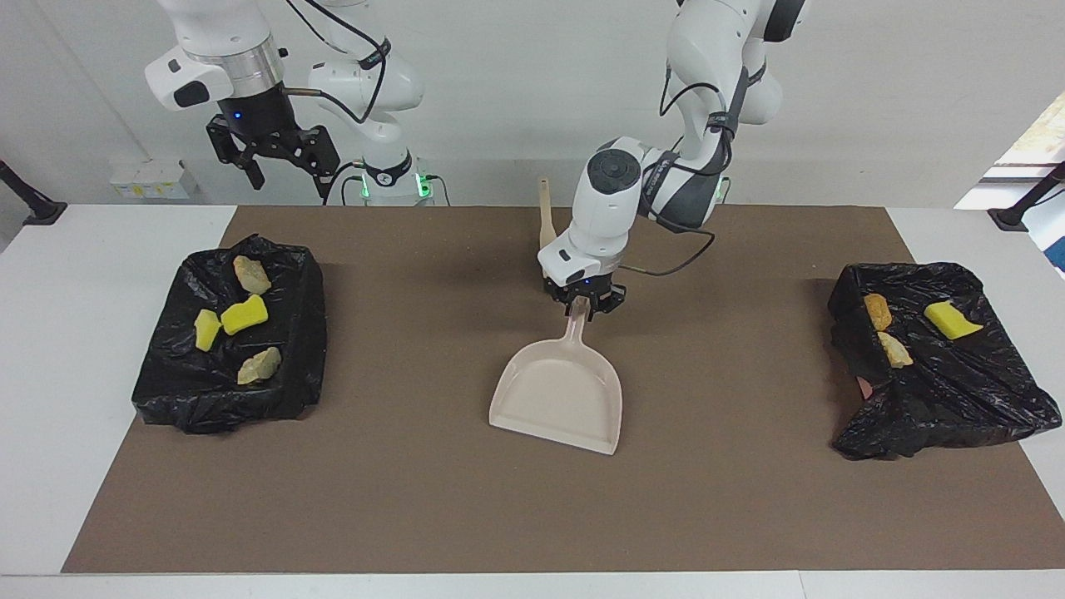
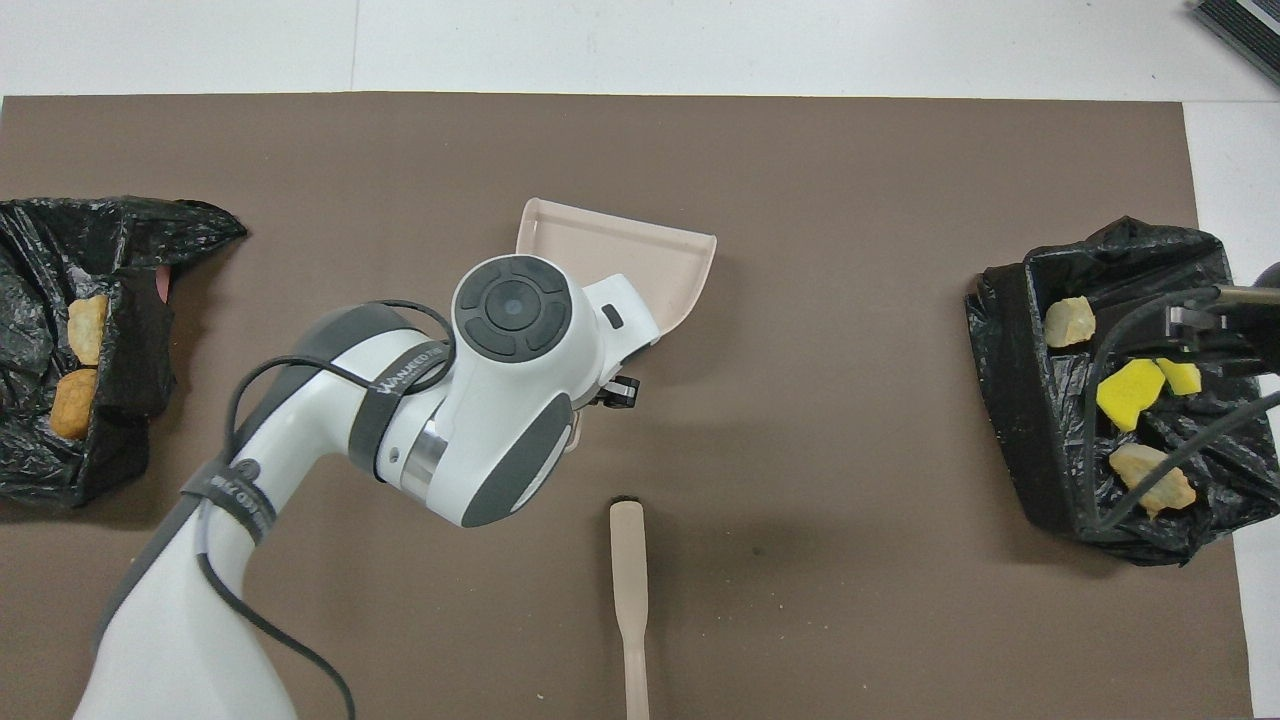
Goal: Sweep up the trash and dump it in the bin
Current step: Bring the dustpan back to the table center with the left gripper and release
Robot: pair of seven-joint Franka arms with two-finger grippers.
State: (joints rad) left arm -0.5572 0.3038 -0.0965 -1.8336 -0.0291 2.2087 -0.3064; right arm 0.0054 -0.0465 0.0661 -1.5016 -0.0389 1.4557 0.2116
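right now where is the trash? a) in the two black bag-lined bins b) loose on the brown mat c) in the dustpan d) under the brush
a: four scraps lie in the bin at the right arm's end, three in the bin at the left arm's end; the dustpan is empty.

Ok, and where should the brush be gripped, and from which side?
Grip the brush by its thin handle, the end nearer to the robots, coming straight down from above. It lies flat on the mat, pointing lengthwise toward the robots, so a grip across the narrow handle should suit it.
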